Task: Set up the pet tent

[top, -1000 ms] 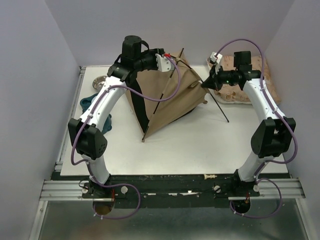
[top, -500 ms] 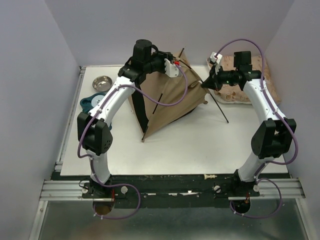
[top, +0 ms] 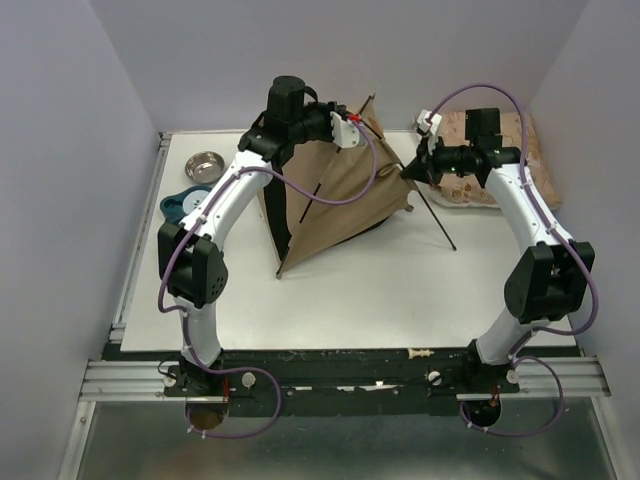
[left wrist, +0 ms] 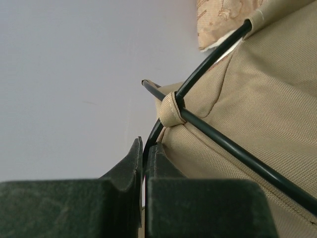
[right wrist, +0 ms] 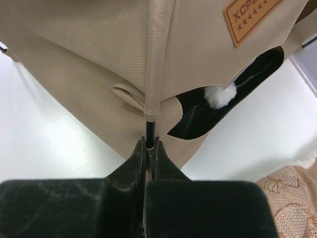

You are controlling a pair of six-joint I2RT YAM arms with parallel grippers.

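The tan pet tent [top: 335, 195] stands partly raised at the back middle of the table, thin black poles crossing at its top. My left gripper [top: 352, 128] is at that top, shut on a black pole [left wrist: 148, 141] just below the fabric loop [left wrist: 171, 111] where two poles cross. My right gripper [top: 410, 170] is at the tent's right corner, shut on the black pole end [right wrist: 149, 130] coming out of a tan sleeve [right wrist: 154, 59]. The orange-brown label [right wrist: 250, 19] and white pom-pom [right wrist: 219, 95] show in the right wrist view, by the black base [right wrist: 233, 99].
A pink patterned cushion [top: 500, 160] lies at the back right, behind my right arm. A metal bowl [top: 205, 165] and a teal toy [top: 180, 205] lie at the back left. A loose black pole end [top: 440, 230] slants down to the table right of the tent.
My left arm has swung right along the tent's top and holds the pole slightly lower. The tent stands about as tall as before, its lower left corner slightly further left. The metal bowl is uncovered. The right gripper barely moved.
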